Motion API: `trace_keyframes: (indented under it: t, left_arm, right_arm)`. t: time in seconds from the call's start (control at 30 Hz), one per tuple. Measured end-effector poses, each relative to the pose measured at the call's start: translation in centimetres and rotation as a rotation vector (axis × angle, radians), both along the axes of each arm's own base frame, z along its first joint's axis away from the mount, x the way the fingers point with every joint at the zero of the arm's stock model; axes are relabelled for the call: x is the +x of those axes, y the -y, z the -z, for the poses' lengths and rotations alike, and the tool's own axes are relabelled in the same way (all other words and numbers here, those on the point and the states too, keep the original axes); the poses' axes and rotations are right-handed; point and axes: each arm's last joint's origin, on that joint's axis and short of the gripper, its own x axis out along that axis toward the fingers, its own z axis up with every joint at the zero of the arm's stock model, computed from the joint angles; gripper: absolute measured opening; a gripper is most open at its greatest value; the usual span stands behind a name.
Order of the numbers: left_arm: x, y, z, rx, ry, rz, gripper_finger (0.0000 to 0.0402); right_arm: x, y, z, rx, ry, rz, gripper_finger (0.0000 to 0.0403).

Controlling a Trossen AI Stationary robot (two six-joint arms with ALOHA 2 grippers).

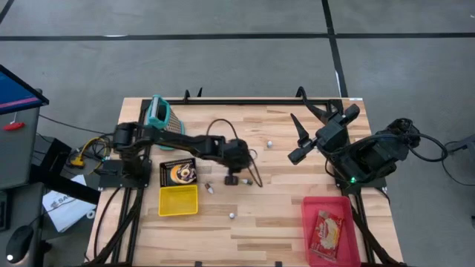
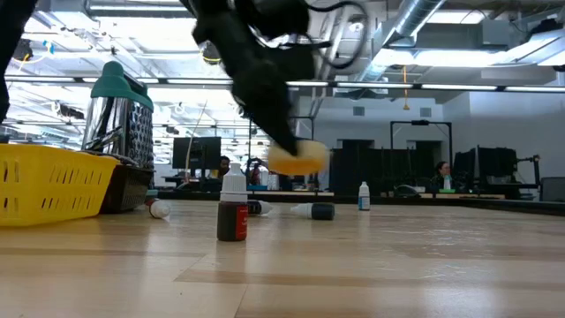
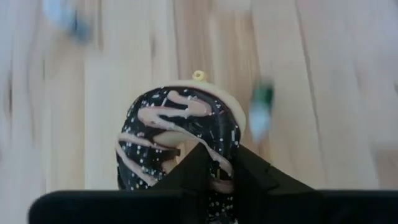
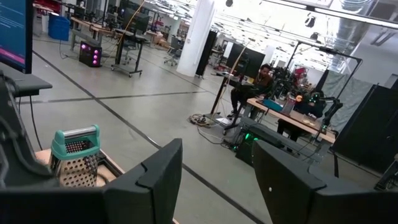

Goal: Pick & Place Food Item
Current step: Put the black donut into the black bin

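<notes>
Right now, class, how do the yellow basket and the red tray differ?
The yellow basket lies near the left arm; the red tray sits by the right arm. The yellow basket looks empty, while the red tray holds a food packet. The basket is squarish, the tray longer. Both rest on the wooden table.

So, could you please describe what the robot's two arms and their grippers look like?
Both arms are dark, near-black, jointed links on black frames. The left gripper has blocky matte-black fingers and a thin looping cable. The right gripper has long, tapered black fingers; a small green light and bundled black cables sit at that arm's base.
</notes>
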Motion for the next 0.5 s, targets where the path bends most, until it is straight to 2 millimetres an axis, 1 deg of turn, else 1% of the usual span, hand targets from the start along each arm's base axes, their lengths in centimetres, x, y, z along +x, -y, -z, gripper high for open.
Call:
trace_keyframes:
  t: [0.1, 0.13, 0.27, 0.33, 0.43, 0.5]
  left_arm:
    - [-3.0, 0.2, -1.6, -0.042, -0.087, -0.094, 0.0064]
    - [-4.0, 0.3, -2.2, -0.062, -0.09, -0.134, 0.0073]
    - [-8.6, 1.3, -5.0, -0.167, -0.05, -0.31, 0.0111]
    - [-11.0, 2.0, -6.1, -0.212, -0.02, -0.4, 0.0126]
    - [-14.4, 3.1, -6.8, -0.267, -0.019, -0.534, 0.0137]
    - [-16.6, 3.9, -6.6, -0.294, -0.063, -0.637, 0.0136]
  right_arm:
    - [0.0, 0.0, 0.0, 0.003, 0.005, 0.0, 0.0187]
    - [0.0, 0.0, 0.0, 0.004, 0.005, 0.0, 0.0187]
    - [0.0, 0.0, 0.0, 0.005, 0.007, 0.0, 0.0187]
    - [0.0, 0.0, 0.0, 0.008, 0.012, 0.0, 0.0187]
    - [0.0, 0.0, 0.0, 0.019, 0.026, 0.0, 0.0187]
    - [0.0, 0.0, 0.0, 0.019, 0.027, 0.0, 0.0187]
